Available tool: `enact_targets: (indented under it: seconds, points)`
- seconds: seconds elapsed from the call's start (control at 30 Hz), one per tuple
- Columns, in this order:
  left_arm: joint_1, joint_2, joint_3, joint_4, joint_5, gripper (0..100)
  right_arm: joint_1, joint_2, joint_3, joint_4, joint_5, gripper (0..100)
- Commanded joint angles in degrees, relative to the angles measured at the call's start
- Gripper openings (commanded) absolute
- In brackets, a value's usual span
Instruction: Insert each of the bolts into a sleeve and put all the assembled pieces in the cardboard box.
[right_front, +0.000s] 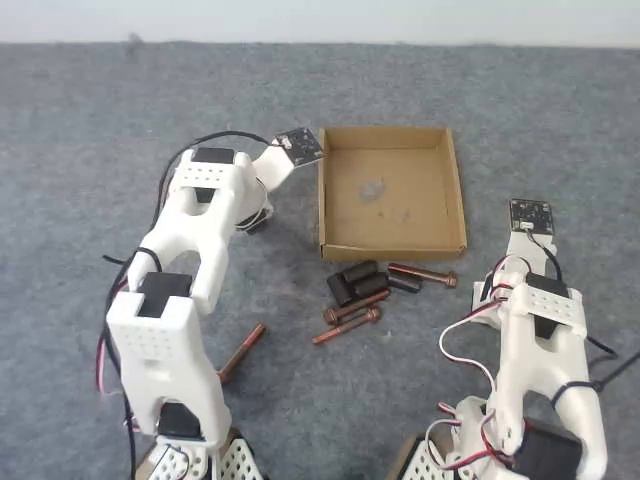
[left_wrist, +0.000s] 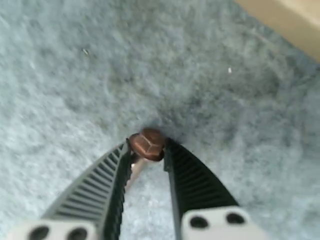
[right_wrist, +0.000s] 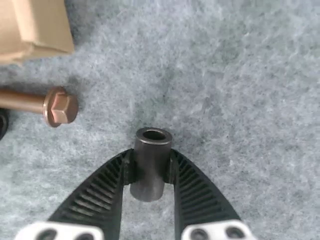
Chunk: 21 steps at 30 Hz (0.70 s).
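Bolt (left_wrist: 146, 144) head clamped in left pincer (left_wrist: 147, 150), shank mostly hidden; right pincer (right_wrist: 150, 160) clamps sleeve (right_wrist: 152, 147), sides covered

Metal, coppery, dull sheen: bolt (left_wrist: 146, 144); metal, dark, matt, smooth: sleeve (right_wrist: 150, 162); paperboard, brown, matt: cardboard box (right_front: 323, 200); cloth, grey, fuzzy: carpet (right_front: 100, 120); plastic, white, smooth: arm shells (right_front: 165, 340).

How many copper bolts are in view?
5 copper-coloured hex-head metal bolts: one in the left hand, one before the brown cardboard box, two beside the black sleeves, one beside the left arm. More may hide under arms.
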Motion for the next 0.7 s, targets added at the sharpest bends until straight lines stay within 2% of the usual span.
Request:
enact_targets:
  seconds: [0.0,0.1,0.23,0.33,0.43,0.5,0.67]
  points:
    - [3.16,-0.35,-2.15,4.22,5.54,1,-0.57,-2.86,-2.73,-1.1,-0.09,0.7]
    - [7.38,-0.88,-2.51,7.12,16.79,1,-0.57,-2.86,-2.73,-1.01,-0.09,0.7]
    - [10.73,-0.35,-6.2,8.44,38.51,1,-0.57,-2.86,-2.73,-0.92,-0.09,0.7]
    - [10.37,-0.35,-9.1,8.26,53.89,2,-0.4,-2.86,-2.73,-0.84,-0.09,0.7]
    - [8.88,-0.35,-10.77,8.44,65.93,2,-0.31,-2.86,-2.73,-0.84,-0.09,0.7]
    - [8.0,-0.35,-10.86,8.53,70.15,2,-0.31,-2.86,-2.73,-0.84,-0.09,0.7]
    - [5.45,-0.35,-10.86,8.26,72.44,2,-0.4,-2.86,-2.73,-0.84,-0.09,0.7]
